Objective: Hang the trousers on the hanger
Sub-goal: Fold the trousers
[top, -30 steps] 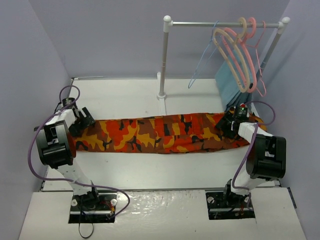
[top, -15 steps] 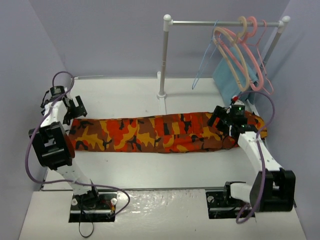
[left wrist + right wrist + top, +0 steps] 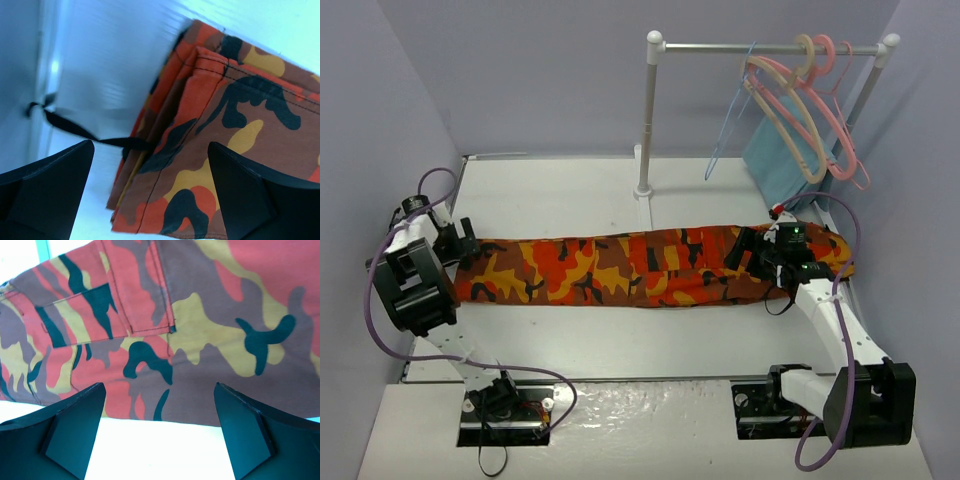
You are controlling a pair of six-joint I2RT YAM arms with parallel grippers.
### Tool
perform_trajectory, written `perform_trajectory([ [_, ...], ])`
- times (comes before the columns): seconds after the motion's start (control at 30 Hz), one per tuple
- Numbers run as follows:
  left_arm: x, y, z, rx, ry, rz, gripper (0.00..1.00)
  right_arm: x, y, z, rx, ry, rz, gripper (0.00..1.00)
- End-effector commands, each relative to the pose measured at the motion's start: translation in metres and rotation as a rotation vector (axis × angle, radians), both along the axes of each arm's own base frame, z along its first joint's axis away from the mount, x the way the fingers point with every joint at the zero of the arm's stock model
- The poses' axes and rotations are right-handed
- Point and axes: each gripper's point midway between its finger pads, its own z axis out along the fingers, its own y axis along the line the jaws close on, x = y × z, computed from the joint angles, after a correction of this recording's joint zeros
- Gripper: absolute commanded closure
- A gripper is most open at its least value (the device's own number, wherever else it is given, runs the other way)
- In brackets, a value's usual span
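**Both grippers open over the trouser ends: regrasp before going near the hanger**

The camouflage trousers (image 3: 650, 268) lie flat in a long folded strip across the white table (image 3: 570, 190). One end is at the left gripper (image 3: 463, 243) and the other is under the right gripper (image 3: 752, 255). Left fingers are spread wide with nothing between them. The left wrist view shows the stacked edges of the fabric end and a black cord (image 3: 80, 131) trailing off it onto the table. Right fingers are also spread wide, hovering over a stitched pocket (image 3: 135, 290), and hold nothing.

The light-blue wire hanger (image 3: 728, 125) hangs on the rail (image 3: 770, 47) at the left of the tan and pink hangers. It is well apart from the trousers, with nothing on it.

My read is that the task is barely started and the step now is getting a grip on the fabric. To do it well, I'd drop the left fingers straight down across the whole stack of edges, so that no layer peels off. I'd keep the cord out of the pinch. On the right I'd bite past the pocket seam, not on the flap alone. The strip is soft and long, so it will likely sag in the middle when lifted.
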Motion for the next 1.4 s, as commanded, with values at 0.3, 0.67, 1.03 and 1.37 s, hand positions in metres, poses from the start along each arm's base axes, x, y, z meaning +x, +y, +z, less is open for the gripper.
perform_trajectory([
  [0.3, -0.010, -0.048, -0.033, -0.106, 0.053, -0.201, 0.09, 0.006, 0.012, 0.010, 0.017, -0.059, 0.074, 0.12],
  [0.67, -0.018, -0.082, -0.042, -0.151, 0.085, -0.297, 0.86, 0.006, 0.014, 0.010, 0.024, -0.062, 0.080, 0.12],
  [1.03, 0.038, -0.029, 0.118, 0.095, -0.195, -0.125, 1.00, 0.006, 0.029, 0.020, 0.061, -0.068, 0.107, 0.12],
  [1.37, -0.010, 0.023, 0.298, 0.336, -0.302, 0.181, 1.00, 0.000, 0.049, 0.037, 0.056, -0.054, 0.161, 0.12],
])
